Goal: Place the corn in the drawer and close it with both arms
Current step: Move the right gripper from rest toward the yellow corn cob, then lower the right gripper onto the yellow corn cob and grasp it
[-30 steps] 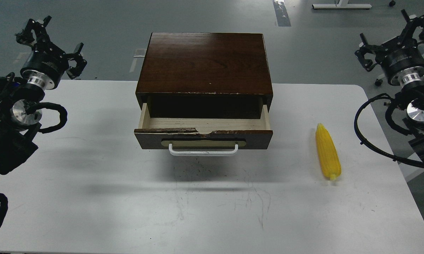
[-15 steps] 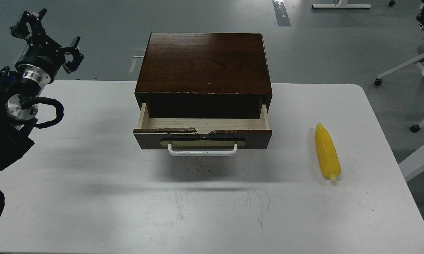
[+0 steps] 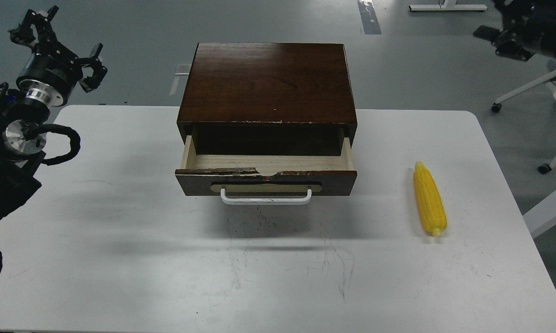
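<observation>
Our left end effector (image 3: 58,34) hangs released, claws spread, up beside the box; our right end effector (image 3: 504,37) is blurred at the frame's corner, so we cannot tell its state. The corn (image 3: 429,199) lies on the table (image 3: 120,259), well below the right end effector, right of the open drawer (image 3: 266,178). We judge the right should descend and grip it mid-cob, across its width.

Items counted: one bench (image 3: 120,259), white-topped. One dark wooden box (image 3: 268,83) standing on it. One drawer (image 3: 266,178), pulled out, fitted with one white bar handle (image 3: 266,200). One yellow corn (image 3: 429,199) lying on the bench. Two black arms in view, the left hand (image 3: 56,39) and the right hand (image 3: 504,34).
</observation>
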